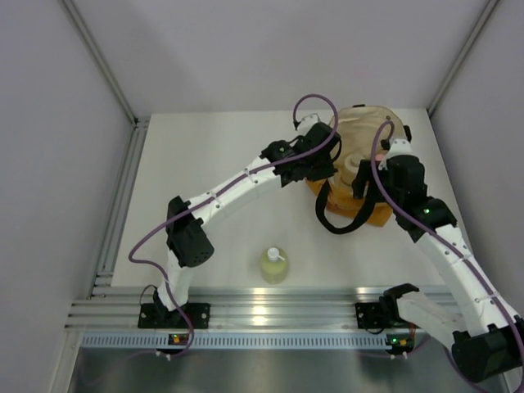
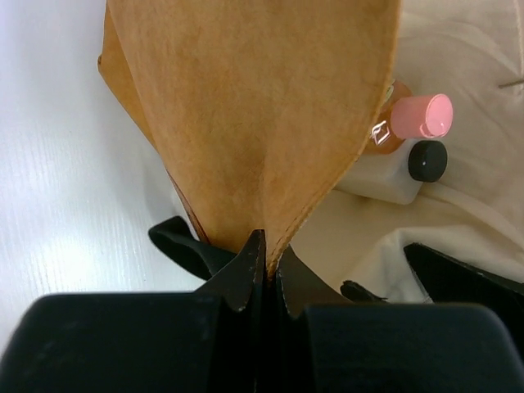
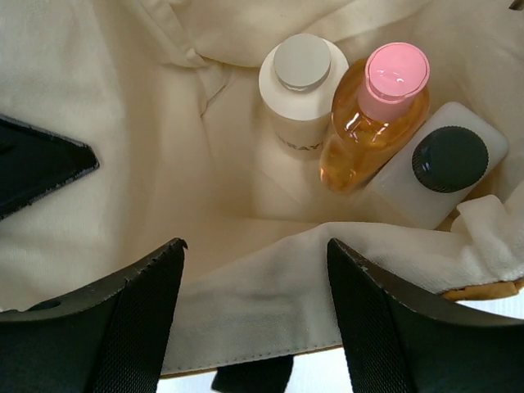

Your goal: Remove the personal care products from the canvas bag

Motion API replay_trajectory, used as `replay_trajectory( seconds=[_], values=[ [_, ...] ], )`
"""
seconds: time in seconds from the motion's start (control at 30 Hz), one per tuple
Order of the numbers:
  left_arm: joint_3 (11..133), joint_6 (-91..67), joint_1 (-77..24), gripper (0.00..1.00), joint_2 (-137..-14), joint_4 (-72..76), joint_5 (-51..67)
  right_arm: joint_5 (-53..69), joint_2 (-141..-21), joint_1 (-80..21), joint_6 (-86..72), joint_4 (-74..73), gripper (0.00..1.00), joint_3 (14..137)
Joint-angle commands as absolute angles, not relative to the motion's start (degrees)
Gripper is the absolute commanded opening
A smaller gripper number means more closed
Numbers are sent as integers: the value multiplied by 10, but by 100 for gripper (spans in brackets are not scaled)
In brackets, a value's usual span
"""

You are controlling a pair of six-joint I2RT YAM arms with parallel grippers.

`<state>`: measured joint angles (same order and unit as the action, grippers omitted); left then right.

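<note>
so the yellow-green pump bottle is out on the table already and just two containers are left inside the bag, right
Not quite: three are left, not two. The right wrist view shows the cream round jar, the orange bottle with pink cap and the black-capped bottle side by side inside the canvas bag. The rest holds: the top view shows the yellow-green pump bottle standing on the table.

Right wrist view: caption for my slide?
Open right pincer above bag holding jar, orange bottle, black-capped bottle.
</note>
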<state>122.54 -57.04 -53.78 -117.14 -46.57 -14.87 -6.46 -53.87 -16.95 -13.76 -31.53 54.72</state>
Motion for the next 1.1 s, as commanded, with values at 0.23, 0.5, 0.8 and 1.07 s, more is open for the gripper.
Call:
replay_trajectory(
  seconds=[0.23, 0.5, 0.8, 1.07],
  values=[
    [1142, -591, -562, 0, -1121, -438, -183, -92, -623, -159, -140, -348, 69, 631],
    [1119, -596, -562, 0, -1103, -435, -208, -98, -719, -159, -113, -341, 66, 726],
    [1114, -611, -562, 0, -1098, -436, -212, -139, -806, -159, -76, -317, 61, 764],
    [1115, -617, -562, 0, -1094, -434, -220, -140, -868, -159, -49, -300, 58, 784]
  ],
)
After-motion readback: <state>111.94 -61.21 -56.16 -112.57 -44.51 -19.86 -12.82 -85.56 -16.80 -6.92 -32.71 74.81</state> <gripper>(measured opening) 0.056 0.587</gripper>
